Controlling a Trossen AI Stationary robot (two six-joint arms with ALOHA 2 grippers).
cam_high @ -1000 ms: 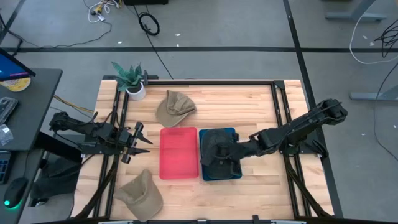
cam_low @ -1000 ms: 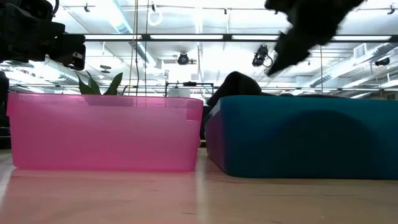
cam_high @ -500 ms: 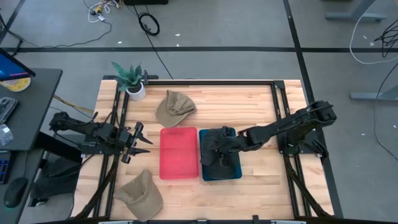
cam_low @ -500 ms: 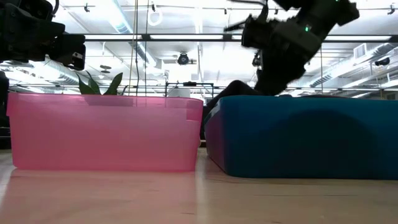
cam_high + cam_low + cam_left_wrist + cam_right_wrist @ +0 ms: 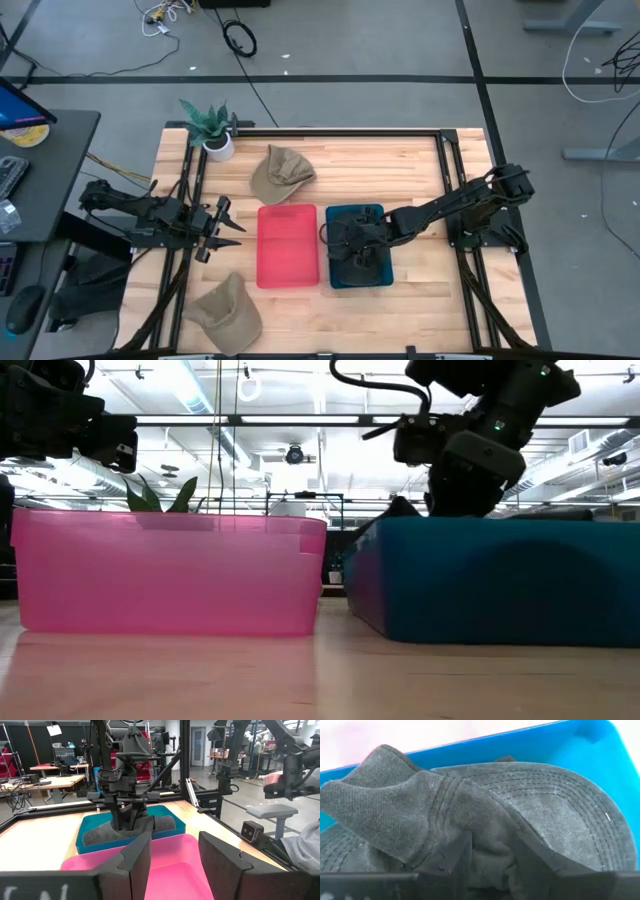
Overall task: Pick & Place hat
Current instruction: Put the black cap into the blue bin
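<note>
A dark grey hat (image 5: pixel 485 805) lies crumpled in the blue bin (image 5: pixel 357 210), which stands right of the pink bin (image 5: pixel 288 250). My right gripper (image 5: pixel 352 243) is down inside the blue bin, on top of this hat, and is open (image 5: pixel 492 865). In the low view its wrist stands above the bin's wall (image 5: pixel 490 580). My left gripper (image 5: pixel 232 222) waits open at the table's left side, left of the pink bin, and touches nothing. From there it sees the hat (image 5: pixel 100 836) over the pink rim. My right gripper stands open on the dark hat's crown (image 5: pixel 445 795), coming from above and slanting in from the table's right. Both fingers (image 5: pixel 455 857) are sunk into the cloth, and a bunched ridge of it (image 5: pixel 490 840) rises between them. The hat rests in the blue bin.
Two tan hats lie on the table, one beyond the pink bin (image 5: pixel 280 172) and one near the front left corner (image 5: pixel 228 310). A small potted plant (image 5: pixel 212 130) stands at the far left corner. Black rails run along the table's left and right sides.
My right gripper has come down into the blue bin onto the dark hat. The hat's crown now stands lower above the bin's rim. The blue bin has slid a little toward the table's right, away from the pink bin.
</note>
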